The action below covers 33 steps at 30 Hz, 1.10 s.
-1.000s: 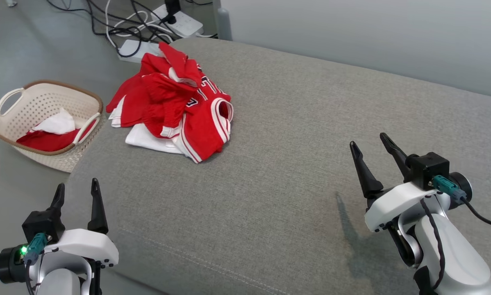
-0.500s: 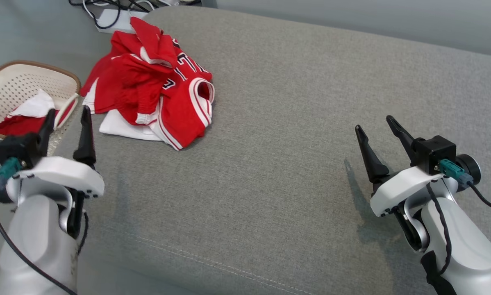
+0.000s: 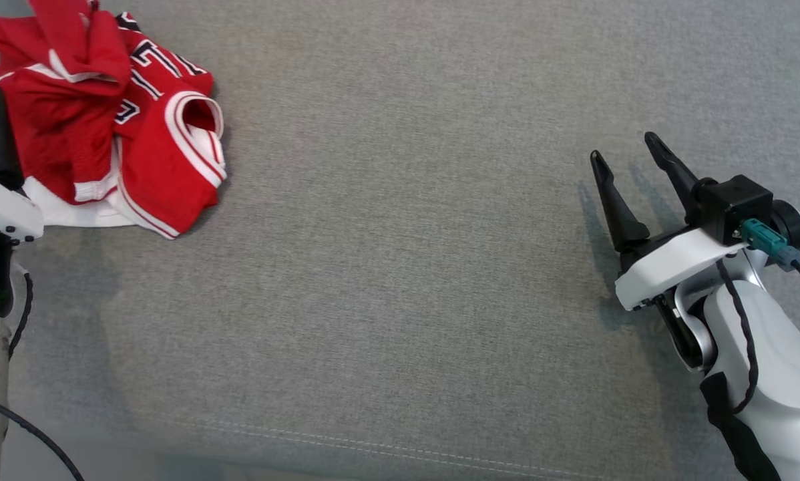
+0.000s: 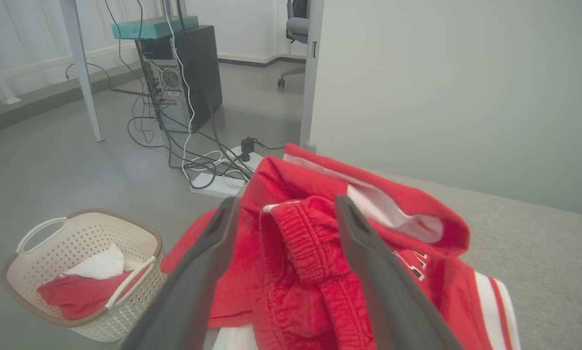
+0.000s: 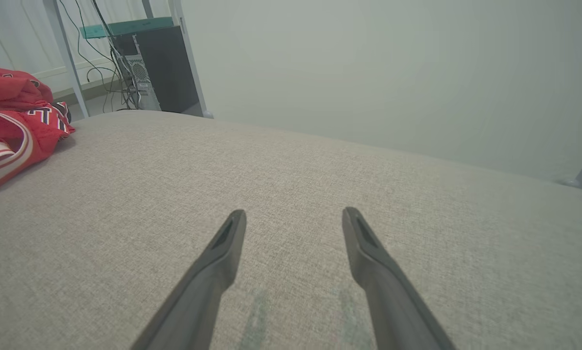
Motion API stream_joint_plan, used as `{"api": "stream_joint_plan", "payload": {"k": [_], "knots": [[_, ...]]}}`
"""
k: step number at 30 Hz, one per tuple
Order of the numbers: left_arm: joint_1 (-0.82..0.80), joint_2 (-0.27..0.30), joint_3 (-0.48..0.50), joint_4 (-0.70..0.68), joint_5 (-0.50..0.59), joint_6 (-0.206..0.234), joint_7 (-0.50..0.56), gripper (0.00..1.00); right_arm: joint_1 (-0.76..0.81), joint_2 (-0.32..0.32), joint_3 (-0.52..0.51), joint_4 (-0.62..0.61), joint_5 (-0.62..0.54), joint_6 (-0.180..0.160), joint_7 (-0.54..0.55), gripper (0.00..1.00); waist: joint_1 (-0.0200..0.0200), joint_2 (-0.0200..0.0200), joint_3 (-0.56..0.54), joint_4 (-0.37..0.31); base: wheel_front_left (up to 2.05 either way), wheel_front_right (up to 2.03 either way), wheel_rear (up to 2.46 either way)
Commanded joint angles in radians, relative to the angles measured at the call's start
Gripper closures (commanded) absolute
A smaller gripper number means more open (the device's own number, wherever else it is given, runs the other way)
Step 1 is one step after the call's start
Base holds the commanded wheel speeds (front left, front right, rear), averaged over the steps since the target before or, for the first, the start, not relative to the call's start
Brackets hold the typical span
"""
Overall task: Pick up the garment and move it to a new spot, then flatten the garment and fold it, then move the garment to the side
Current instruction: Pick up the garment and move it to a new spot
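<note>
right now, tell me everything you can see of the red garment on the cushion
The red garment is a crumpled heap of soft jersey-like fabric with white-striped trim, dark white-edged lettering and a gathered elastic band; white cloth shows under it. It lies unfolded on the grey cushion, toward the robot's left. The left gripper is open just before the elastic fold; contact cannot be told.

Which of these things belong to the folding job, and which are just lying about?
Job: crumpled red-and-white garment pile; grey upholstered cushion; open left gripper; open right gripper.
Lying about: cream perforated plastic basket with clothes; black computer tower; white power strip with cables.
</note>
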Motion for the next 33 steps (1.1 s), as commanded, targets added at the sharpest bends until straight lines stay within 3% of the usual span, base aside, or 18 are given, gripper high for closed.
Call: {"api": "stream_joint_plan", "payload": {"k": [1, 7, 13, 15, 16, 20, 26, 33], "knots": [[-0.032, 0.059, 0.024, -0.012, -0.023, 0.000, -0.006, 0.00, -0.005, -0.004, 0.003, -0.028, 0.002, 0.004, -0.013, 0.00, 0.0000, 0.0000, 0.038, -0.041, 0.00, 0.00, 0.00], [-0.039, 0.084, 0.032, 0.013, -0.066, 0.000, -0.006, 0.00, 0.000, -0.008, -0.006, -0.036, 0.000, 0.004, -0.013, 0.00, 0.0000, 0.0000, 0.063, -0.078, 0.00, 0.00, 0.00], [-0.057, 0.106, 0.071, 0.044, -0.066, 0.031, -0.006, 0.00, -0.008, -0.006, -0.020, -0.049, 0.000, 0.004, -0.013, 0.00, 0.0000, 0.0000, 0.098, -0.115, 0.00, 0.00, 0.00], [-0.059, 0.094, 0.072, 0.055, -0.067, 0.032, -0.006, 0.93, -0.005, -0.006, -0.026, -0.050, 0.001, 0.004, -0.013, 0.00, 0.0000, 0.0000, 0.100, -0.118, 0.00, 0.00, 0.00], [-0.061, 0.084, 0.074, 0.064, -0.074, 0.029, -0.006, 1.00, -0.003, -0.005, -0.027, -0.050, 0.001, 0.004, -0.013, 0.00, 0.0000, 0.0000, 0.099, -0.120, 0.00, 0.00, 0.00], [-0.076, 0.088, 0.077, 0.021, -0.056, 0.023, -0.006, 1.00, -0.004, 0.010, -0.046, -0.052, 0.002, 0.004, -0.013, 0.00, 0.0000, 0.0000, 0.088, -0.122, 0.00, 0.00, 0.00], [-0.086, 0.075, 0.101, -0.339, 0.100, 0.038, -0.006, 1.00, 0.004, 0.039, -0.053, -0.040, 0.001, 0.004, -0.013, 0.00, 0.0000, 0.0000, 0.036, -0.116, 0.00, 0.00, 0.00], [-0.066, -0.014, 0.024, -0.546, 0.157, 0.011, -0.006, 1.00, 0.027, 0.060, -0.054, -0.033, 0.012, 0.004, -0.013, 0.00, 0.0000, 0.0000, -0.023, -0.136, 0.00, 0.00, 0.00]]}}
